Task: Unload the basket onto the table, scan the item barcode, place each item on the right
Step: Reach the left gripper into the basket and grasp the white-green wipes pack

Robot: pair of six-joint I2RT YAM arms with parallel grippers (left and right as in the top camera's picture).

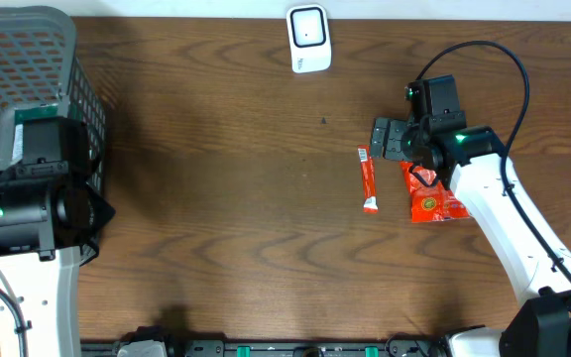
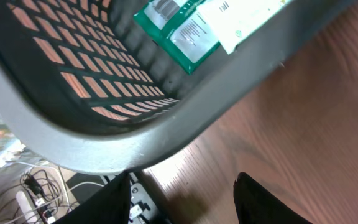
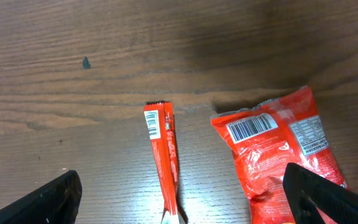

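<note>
A thin red stick packet point(image 1: 368, 180) lies on the wooden table, its barcode end point(image 3: 153, 123) pointing away from me. Just to its right lies a red snack bag point(image 1: 432, 195), barcode face up point(image 3: 251, 127). My right gripper point(image 3: 180, 174) hangs open above them. The stick packet sits in the gap, and one fingertip point(image 3: 309, 190) is over the bag's edge. The white scanner point(image 1: 308, 38) stands at the table's far edge. My left gripper point(image 2: 184, 177) is open and empty, just outside the rim of the grey basket point(image 2: 135, 146).
The grey mesh basket point(image 1: 28, 40) fills the far left corner. It holds a green box point(image 2: 179, 28) and a white package point(image 2: 244, 15). The left arm point(image 1: 33, 208) stands against the basket's near side. Bare wood lies between the basket and the packets.
</note>
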